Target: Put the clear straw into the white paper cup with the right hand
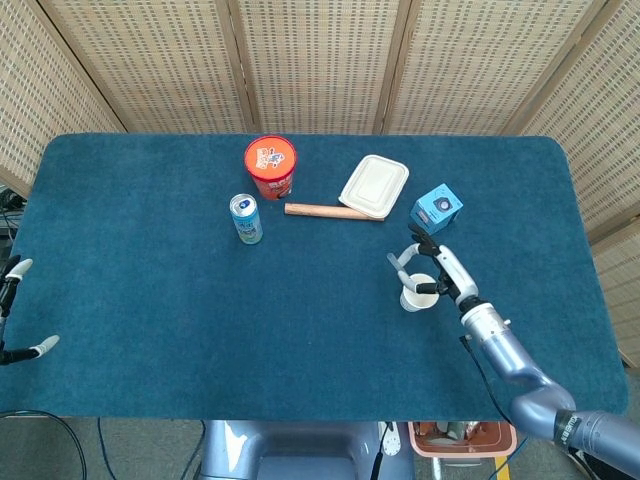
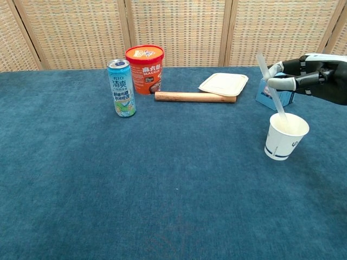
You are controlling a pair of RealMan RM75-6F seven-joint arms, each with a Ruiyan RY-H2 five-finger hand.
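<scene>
The white paper cup (image 2: pixel 285 136) stands upright on the blue table, right of centre; in the head view the cup (image 1: pixel 417 296) shows partly under my right hand. The clear straw (image 2: pixel 272 91) leans to the upper left with its lower end inside the cup's mouth. My right hand (image 2: pixel 308 77) hovers just above the cup and pinches the straw near its upper part; in the head view the right hand (image 1: pixel 438 270) sits over the cup. Only the fingertips of my left hand (image 1: pixel 14 310) show at the left edge, spread apart and holding nothing.
A blue box (image 2: pixel 278 92) stands just behind the cup. Further back lie a white lidded container (image 2: pixel 223 84) and a wooden rod (image 2: pixel 195 97). An orange tub (image 2: pixel 145 69) and a drink can (image 2: pixel 121 88) stand at the left rear.
</scene>
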